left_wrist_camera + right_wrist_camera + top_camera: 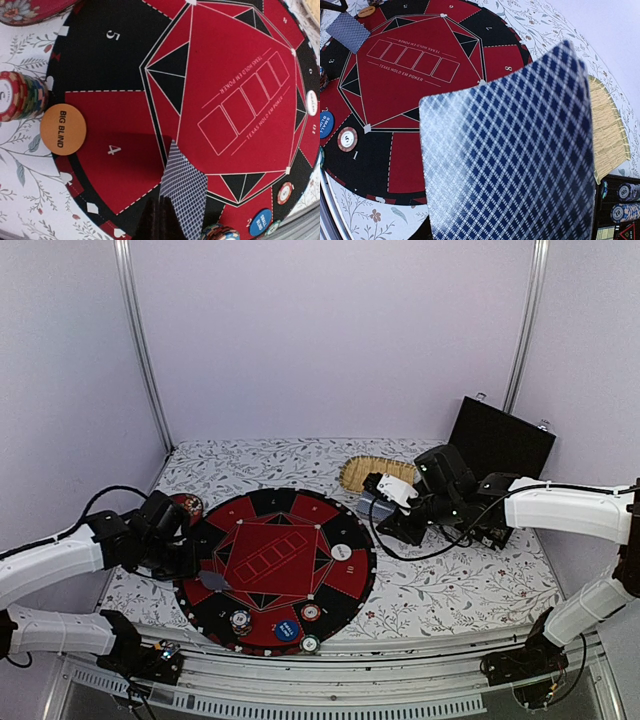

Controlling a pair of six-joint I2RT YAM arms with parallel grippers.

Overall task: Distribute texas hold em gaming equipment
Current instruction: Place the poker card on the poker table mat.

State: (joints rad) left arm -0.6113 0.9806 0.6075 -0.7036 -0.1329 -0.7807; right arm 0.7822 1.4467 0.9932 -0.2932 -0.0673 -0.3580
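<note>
The round red and black poker mat [262,558] lies mid-table. My left gripper [203,573] hovers over its left edge, shut on a grey-blue-backed playing card [189,187] that slants above segment 4. My right gripper [393,493] hangs off the mat's right side, part shut on a deck of cards, whose back fills the right wrist view and hides the fingers. An orange Big Blind button [63,132] sits on the mat's rim beside a chip stack [17,96]. A blue Small Blind button [287,630], a white button [341,551] and single chips [311,613] rest on the mat.
An oval woven straw tray [372,471] lies behind the right gripper. An open black case [500,440] with chip stacks [625,201] stands at the right. A small red patterned dish [187,505] sits left of the mat. Grey walls close in the floral tablecloth.
</note>
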